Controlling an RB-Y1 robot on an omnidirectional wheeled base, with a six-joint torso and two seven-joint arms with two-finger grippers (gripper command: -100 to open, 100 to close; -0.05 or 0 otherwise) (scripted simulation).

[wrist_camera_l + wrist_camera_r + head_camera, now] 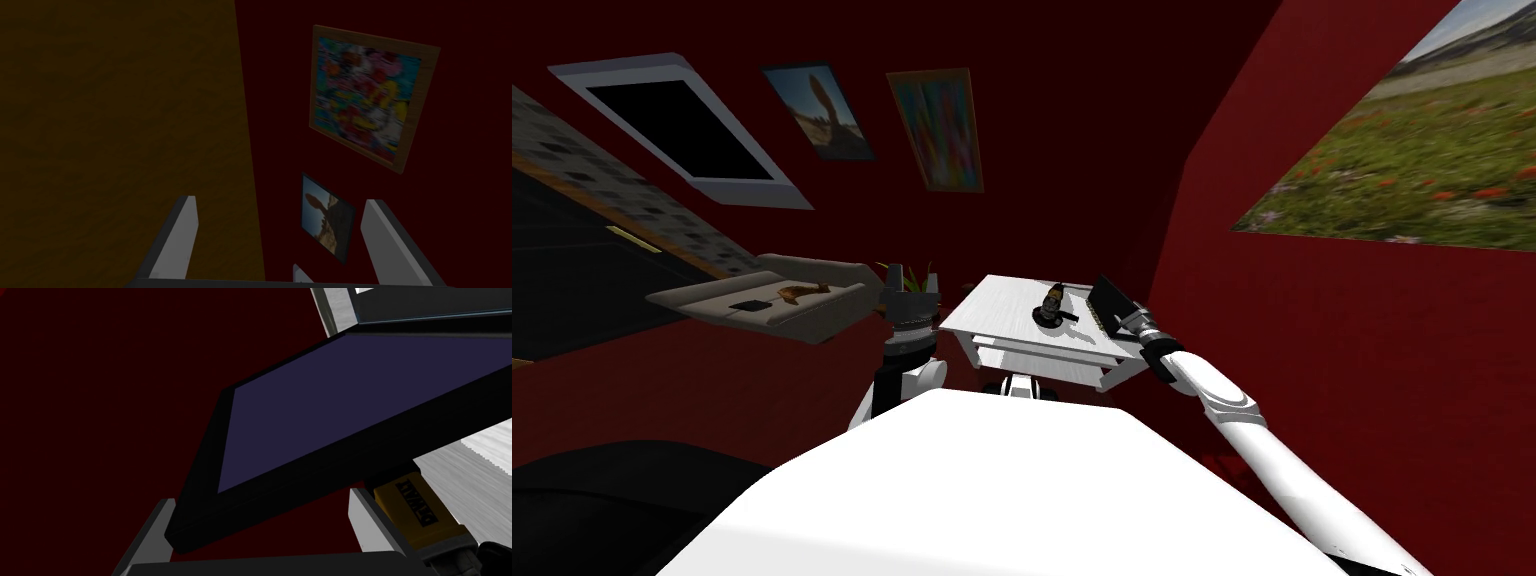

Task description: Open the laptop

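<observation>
The laptop (1110, 300) sat part-open at the right edge of the white table (1002, 300). Its thin, stiff lid looked light and slick, best pushed at the free edge. The right gripper (260, 497) stood spread around that edge, gripping nothing, and the left gripper (911, 292) hung released left of the table.
</observation>
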